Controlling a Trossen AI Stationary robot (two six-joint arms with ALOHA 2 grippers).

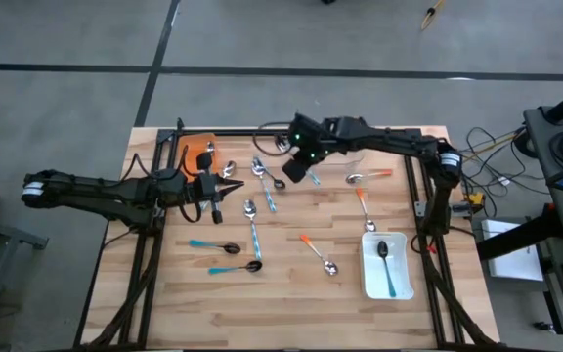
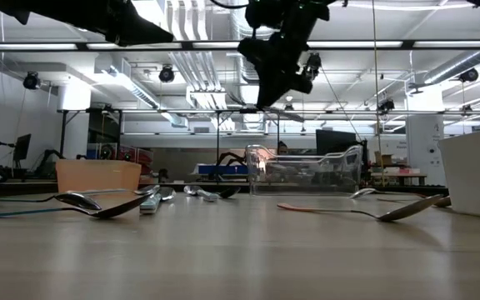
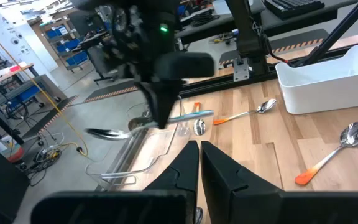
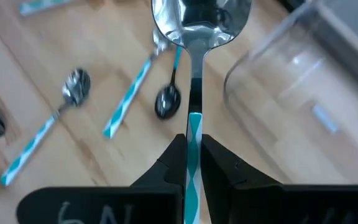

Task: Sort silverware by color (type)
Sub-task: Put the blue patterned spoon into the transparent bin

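Wooden bench point(image 1: 291, 284) under workshop lights, spoons scattered across it. Right claw point(image 4: 192, 155) is up in the air near the far middle, pinching a teal-handled spoon point(image 4: 194, 37) by its handle, bowl sticking out forward. Same spoon shows in the left wrist view point(image 3: 143, 124), hanging level from the arm. Clear tray point(image 4: 303, 93) sits just beside and below it; white tray point(image 1: 387, 266) near the right front already has one teal spoon point(image 1: 386, 266). Left claw point(image 3: 199, 155) pressed together, holding nothing, parked over the left side near the orange tray point(image 1: 196, 152). Loose teal spoons point(image 1: 225, 248) left of centre, orange ones point(image 1: 319, 252) toward the right. Judgement: carry step. Keep the pinch firm, travel level, go to whichever tray holds teal, lower close before letting go so it doesn't bounce.
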